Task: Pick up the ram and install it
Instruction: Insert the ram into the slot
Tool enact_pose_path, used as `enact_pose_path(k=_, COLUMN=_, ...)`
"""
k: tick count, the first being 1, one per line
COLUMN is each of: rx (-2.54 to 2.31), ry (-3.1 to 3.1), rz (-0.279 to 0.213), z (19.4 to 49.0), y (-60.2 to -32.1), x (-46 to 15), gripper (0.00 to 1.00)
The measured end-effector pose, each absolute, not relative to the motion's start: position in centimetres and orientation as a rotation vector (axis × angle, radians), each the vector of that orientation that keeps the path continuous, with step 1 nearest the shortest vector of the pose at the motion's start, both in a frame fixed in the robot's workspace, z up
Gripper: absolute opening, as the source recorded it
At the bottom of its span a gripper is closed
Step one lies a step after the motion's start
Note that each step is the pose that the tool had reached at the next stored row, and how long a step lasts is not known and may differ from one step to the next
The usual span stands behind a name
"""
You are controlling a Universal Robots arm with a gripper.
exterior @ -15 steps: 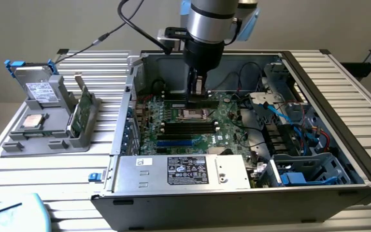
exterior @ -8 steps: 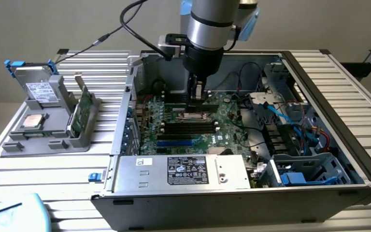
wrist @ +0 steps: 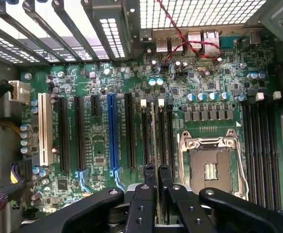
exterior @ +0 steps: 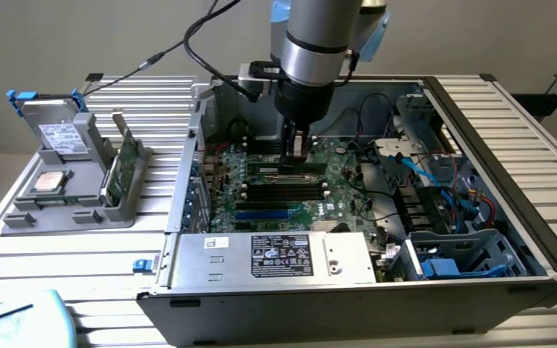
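Observation:
The ram (wrist: 153, 131) shows edge-on as a thin pale line running away from my fingertips. My gripper (wrist: 156, 170) is shut on it, the two black fingers pinching it near its middle with only the stick between them. The stick lies in line with one of the black memory slots (wrist: 145, 136) beside the empty processor socket (wrist: 212, 167). I cannot tell whether it is seated in the slot or just above it. In the exterior view the gripper (exterior: 298, 154) reaches down inside the open computer case (exterior: 472, 217), with the ram (exterior: 283, 168) low over the motherboard (exterior: 259, 210).
A grey holder (exterior: 27, 214) outside the case, at the exterior view's left, carries a hard drive (exterior: 61, 134), a silver processor (exterior: 48, 183) and a green card (exterior: 119, 170). The power supply (exterior: 278, 257) fills the case front. Cables (exterior: 434, 174) and a drive cage (exterior: 452, 261) crowd the exterior view's right.

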State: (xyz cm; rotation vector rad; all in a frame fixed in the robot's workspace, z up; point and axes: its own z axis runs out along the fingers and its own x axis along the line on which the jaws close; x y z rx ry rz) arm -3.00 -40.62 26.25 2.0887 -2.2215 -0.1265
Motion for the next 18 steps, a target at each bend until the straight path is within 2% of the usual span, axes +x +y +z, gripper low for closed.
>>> enact_pose_path(k=18, rx=2.086, ry=-2.225, rz=-0.127, z=23.1, y=-40.6, x=-3.0, gripper=0.15)
